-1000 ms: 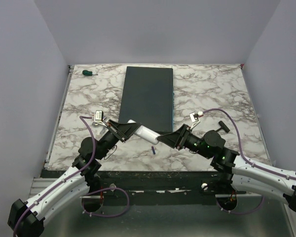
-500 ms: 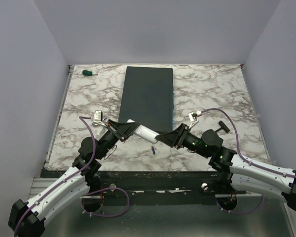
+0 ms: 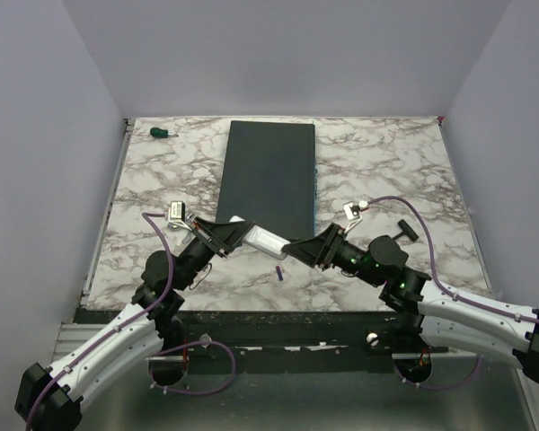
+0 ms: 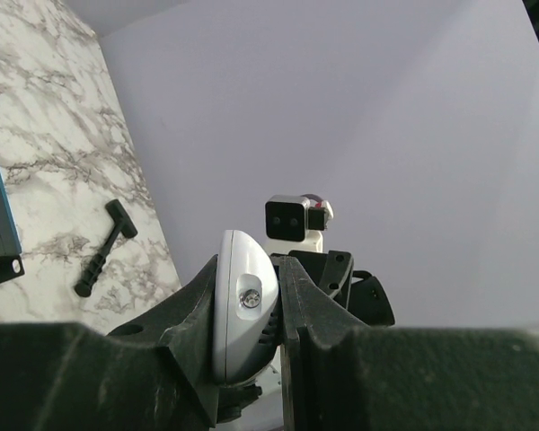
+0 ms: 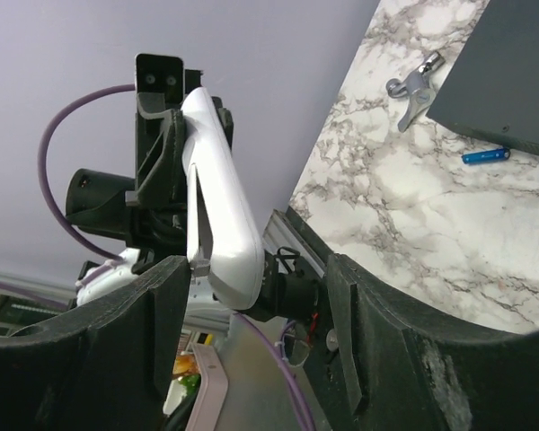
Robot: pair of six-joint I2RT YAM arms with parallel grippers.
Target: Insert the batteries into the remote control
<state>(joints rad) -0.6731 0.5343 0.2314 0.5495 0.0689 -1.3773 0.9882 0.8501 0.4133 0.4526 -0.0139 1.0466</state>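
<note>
Starting at nine o'clock, the remote control [image 3: 265, 240] is clamped tight in the left gripper [image 3: 234, 235]. At its three o'clock end, the right gripper [image 3: 296, 250] is held spread apart around it. One blue battery [image 3: 278, 273] is seen lying loose at the remote's six o'clock, so loading is judged unfinished.

The white remote control [image 3: 264, 240] is held aloft, slanted (edge-on to both wrist views), a tiny dark-blue battery [image 3: 278, 273] lying flat close by.
</note>
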